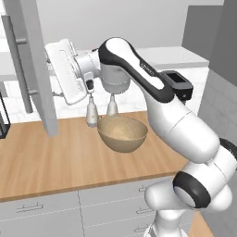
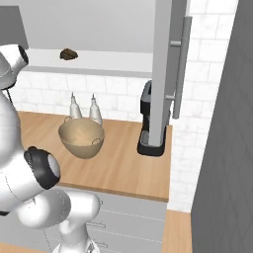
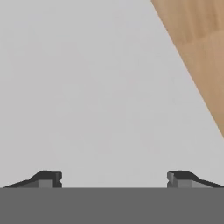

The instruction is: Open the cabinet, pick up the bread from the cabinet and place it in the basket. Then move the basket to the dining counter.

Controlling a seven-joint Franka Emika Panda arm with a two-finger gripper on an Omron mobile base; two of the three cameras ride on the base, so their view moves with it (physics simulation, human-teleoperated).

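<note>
The cabinet stands open. Its left door (image 1: 40,69) swings out edge-on with its bar handle (image 1: 19,65), and the right door (image 2: 162,74) is swung out too. The small dark brown bread (image 2: 68,54) lies on the white shelf (image 2: 108,63) inside. Below it, the tan basket (image 1: 122,133) (image 2: 81,137) rests on the wood counter (image 1: 46,157). My white hand (image 1: 67,71) is raised beside the left door, above and left of the basket. My gripper (image 3: 113,179) is open and holds nothing, facing a flat grey surface. The dining counter is out of view.
Two white bottles (image 1: 92,113) (image 1: 111,109) stand against the tiled wall just behind the basket. A black coffee machine (image 2: 148,123) sits at the counter's right end under the right door. Grey drawers (image 1: 55,208) run below the counter.
</note>
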